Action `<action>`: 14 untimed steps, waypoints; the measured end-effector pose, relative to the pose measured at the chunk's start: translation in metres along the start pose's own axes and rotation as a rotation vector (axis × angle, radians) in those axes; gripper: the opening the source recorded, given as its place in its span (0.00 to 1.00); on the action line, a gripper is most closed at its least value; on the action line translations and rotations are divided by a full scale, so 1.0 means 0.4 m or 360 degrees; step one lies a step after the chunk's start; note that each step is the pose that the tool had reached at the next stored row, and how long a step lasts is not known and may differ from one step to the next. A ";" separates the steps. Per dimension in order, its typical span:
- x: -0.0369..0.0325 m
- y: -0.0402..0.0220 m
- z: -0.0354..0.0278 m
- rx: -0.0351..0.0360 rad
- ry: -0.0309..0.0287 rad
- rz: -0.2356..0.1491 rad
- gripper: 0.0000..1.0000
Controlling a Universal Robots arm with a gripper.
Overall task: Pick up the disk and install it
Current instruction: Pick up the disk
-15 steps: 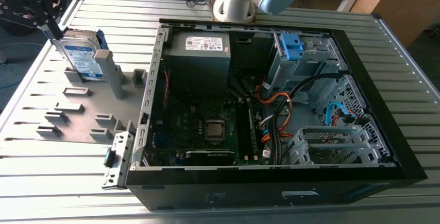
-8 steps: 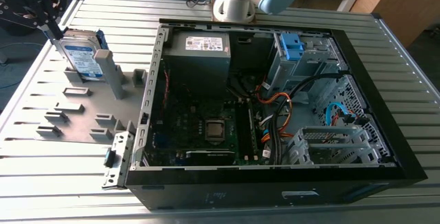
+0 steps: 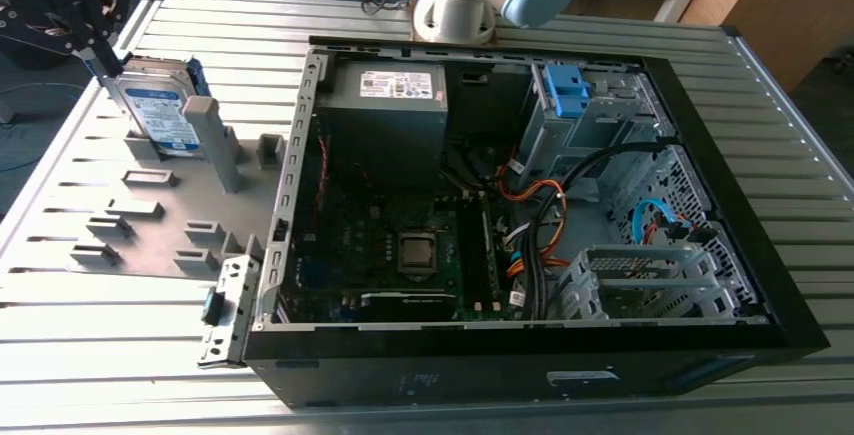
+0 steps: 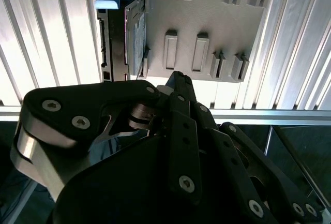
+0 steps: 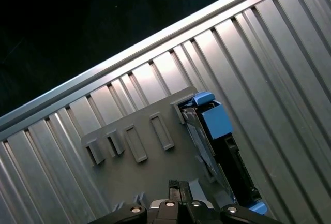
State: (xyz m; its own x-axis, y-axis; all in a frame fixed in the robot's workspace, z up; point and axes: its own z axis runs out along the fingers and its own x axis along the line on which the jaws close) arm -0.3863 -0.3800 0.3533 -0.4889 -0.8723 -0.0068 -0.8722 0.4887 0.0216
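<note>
The disk (image 3: 150, 105) stands on edge in a slot at the far end of a grey holder plate (image 3: 147, 230), at the exterior view's left, outside the computer. It is silver with a white-and-blue label and blue rails. My black gripper (image 3: 94, 53) hangs just above and beside the disk's far end, close to it; contact cannot be made out. In both wrist views the disk (image 4: 126, 38) (image 5: 217, 146) sits ahead of the gripper (image 4: 176, 79) (image 5: 178, 187), offset to one side of its tip.
An open black computer case (image 3: 787, 285) lies on the slatted metal table (image 3: 120, 325). Inside it are a grey power-supply box (image 3: 387, 90), a blue bracket (image 3: 566, 90) at the drive bay, cables and the motherboard. The arm's base (image 3: 461, 5) stands behind the case.
</note>
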 end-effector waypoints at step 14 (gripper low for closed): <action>0.000 0.000 0.000 0.0000 0.00007 -0.0025 0.11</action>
State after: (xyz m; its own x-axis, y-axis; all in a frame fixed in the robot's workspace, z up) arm -0.3863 -0.3800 0.3533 -0.4753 -0.8798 -0.0068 -0.8797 0.4751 0.0216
